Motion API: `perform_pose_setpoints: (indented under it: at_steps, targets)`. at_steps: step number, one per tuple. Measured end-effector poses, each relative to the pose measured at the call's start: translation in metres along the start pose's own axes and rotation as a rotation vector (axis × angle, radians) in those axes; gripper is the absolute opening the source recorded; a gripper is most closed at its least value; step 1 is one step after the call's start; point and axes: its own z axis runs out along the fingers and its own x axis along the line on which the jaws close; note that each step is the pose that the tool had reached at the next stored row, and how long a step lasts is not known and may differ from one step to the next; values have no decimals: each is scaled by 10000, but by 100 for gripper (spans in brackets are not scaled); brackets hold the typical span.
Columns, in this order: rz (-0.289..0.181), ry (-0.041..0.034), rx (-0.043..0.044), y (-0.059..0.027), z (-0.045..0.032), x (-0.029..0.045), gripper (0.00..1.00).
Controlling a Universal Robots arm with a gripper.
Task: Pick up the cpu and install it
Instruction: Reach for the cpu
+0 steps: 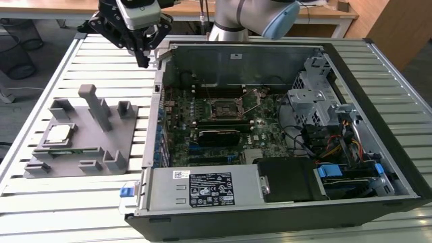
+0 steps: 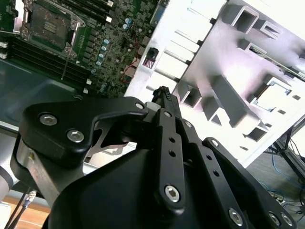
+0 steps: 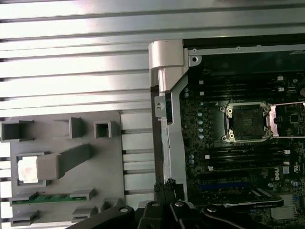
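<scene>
The pincer [image 1: 143, 61] is hovering over a corner of the open computer case [image 1: 378, 101], fingers pressed together and holding nothing. The cpu [image 1: 59, 133] is lying flat in its pocket on the grey tray [image 1: 88, 139], well apart from it. Risk, as I judge it: the tall post [image 1: 94, 106] standing beside the chip could snag a finger, and a tilted grip could bend pins in the open socket [image 1: 223, 107].

Matt grey plastic tray [image 1: 84, 135], silvery metal cpu [image 1: 59, 133]
</scene>
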Motion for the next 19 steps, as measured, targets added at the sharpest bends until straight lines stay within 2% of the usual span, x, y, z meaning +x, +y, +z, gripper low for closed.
perform_pose_setpoints:
  at_steps: [19]
  targets:
    - [1,55,5,7,12,284,11]
